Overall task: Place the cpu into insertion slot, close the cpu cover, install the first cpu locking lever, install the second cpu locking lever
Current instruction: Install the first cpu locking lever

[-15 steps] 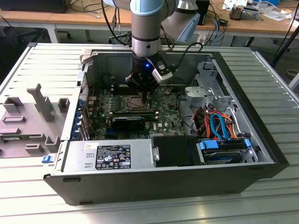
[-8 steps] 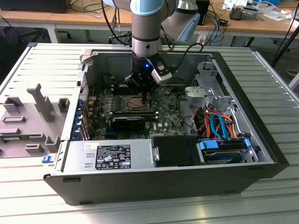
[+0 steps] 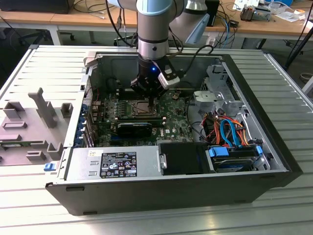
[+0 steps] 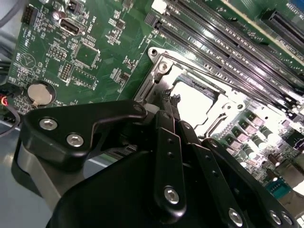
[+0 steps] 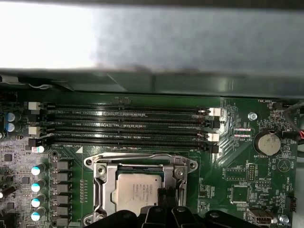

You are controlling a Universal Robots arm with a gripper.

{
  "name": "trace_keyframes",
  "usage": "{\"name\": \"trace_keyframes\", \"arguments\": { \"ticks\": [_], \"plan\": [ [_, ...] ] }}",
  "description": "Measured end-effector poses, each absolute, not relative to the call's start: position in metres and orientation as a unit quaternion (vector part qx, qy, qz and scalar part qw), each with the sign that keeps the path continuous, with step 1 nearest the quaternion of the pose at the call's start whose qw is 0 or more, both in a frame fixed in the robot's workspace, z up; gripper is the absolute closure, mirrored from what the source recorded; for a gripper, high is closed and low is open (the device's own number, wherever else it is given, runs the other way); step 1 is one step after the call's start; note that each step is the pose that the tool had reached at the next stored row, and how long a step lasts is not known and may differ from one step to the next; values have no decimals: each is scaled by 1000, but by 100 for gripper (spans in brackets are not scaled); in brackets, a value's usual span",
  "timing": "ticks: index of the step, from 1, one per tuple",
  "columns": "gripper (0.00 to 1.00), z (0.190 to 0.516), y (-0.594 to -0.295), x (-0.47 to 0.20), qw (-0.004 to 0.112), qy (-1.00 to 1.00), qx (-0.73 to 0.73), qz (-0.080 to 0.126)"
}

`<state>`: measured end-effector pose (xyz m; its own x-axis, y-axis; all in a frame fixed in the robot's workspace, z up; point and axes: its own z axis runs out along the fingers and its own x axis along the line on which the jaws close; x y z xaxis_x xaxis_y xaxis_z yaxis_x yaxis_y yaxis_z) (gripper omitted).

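Note:
The cpu [image 5: 133, 192] lies in the insertion slot [image 3: 138, 108] on the green motherboard, its dull silver top facing up; it looks bright [image 4: 194, 102] in the second wrist view. The silvery cpu cover [image 5: 105, 186] appears to lie flat around the chip, its corner [image 4: 159, 71] held by a screw. My gripper [image 5: 167, 194] hangs straight over the socket [image 3: 149, 98]. Its black fingertips [image 4: 172, 100] are pressed together at the chip's edge beside the cover's rim, and I see nothing between them. Whether they touch the metal I cannot tell.
Several long black memory slots [image 5: 128, 126] run just beside the socket. A coin battery [image 5: 267, 144] sits on the board. The open case holds a power supply [image 3: 115, 164] in front and a drive cage with coloured cables [image 3: 230, 132] on the exterior view's right. A grey fixture [image 3: 29, 122] lies outside.

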<state>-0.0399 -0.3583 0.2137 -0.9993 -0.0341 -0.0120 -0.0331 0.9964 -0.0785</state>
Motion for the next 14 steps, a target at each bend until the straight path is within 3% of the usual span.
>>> {"name": "trace_keyframes", "arguments": {
  "ticks": [14],
  "plan": [
    [89,228,-361,-39,7,999,-17,-39]
  ]
}}
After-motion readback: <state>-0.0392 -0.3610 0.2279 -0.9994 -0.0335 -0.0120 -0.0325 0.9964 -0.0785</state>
